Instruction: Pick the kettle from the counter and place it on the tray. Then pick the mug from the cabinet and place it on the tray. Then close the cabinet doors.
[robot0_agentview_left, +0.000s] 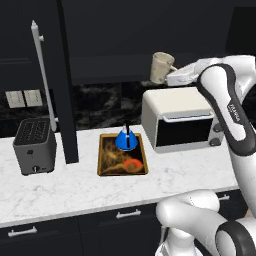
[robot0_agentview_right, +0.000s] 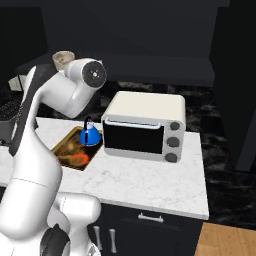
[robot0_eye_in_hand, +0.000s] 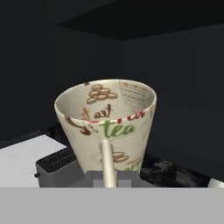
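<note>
My gripper (robot0_agentview_left: 171, 74) is shut on the handle of the cream mug (robot0_agentview_left: 161, 67), holding it in the air to the left and in front of the toaster oven, in front of the open cabinet (robot0_agentview_left: 110, 40). In the hand view the mug (robot0_eye_in_hand: 107, 118) is close up, with brown, red and green "tea" print. From the right base view, the mug (robot0_agentview_right: 62, 58) peeks out behind the arm. The blue kettle (robot0_agentview_left: 125, 140) stands at the far end of the tray (robot0_agentview_left: 122, 173) on the counter (robot0_agentview_left: 75, 187). One cabinet door (robot0_agentview_left: 68, 100) stands open, edge-on, with its silver bar handle (robot0_agentview_left: 42, 75).
A white toaster oven (robot0_agentview_left: 180, 117) sits right of the tray, to the right of the held mug and further back. A grey toaster (robot0_agentview_left: 34, 145) stands at the counter's left. On the right, another tall black panel (robot0_agentview_right: 235, 75) hangs past the counter's end.
</note>
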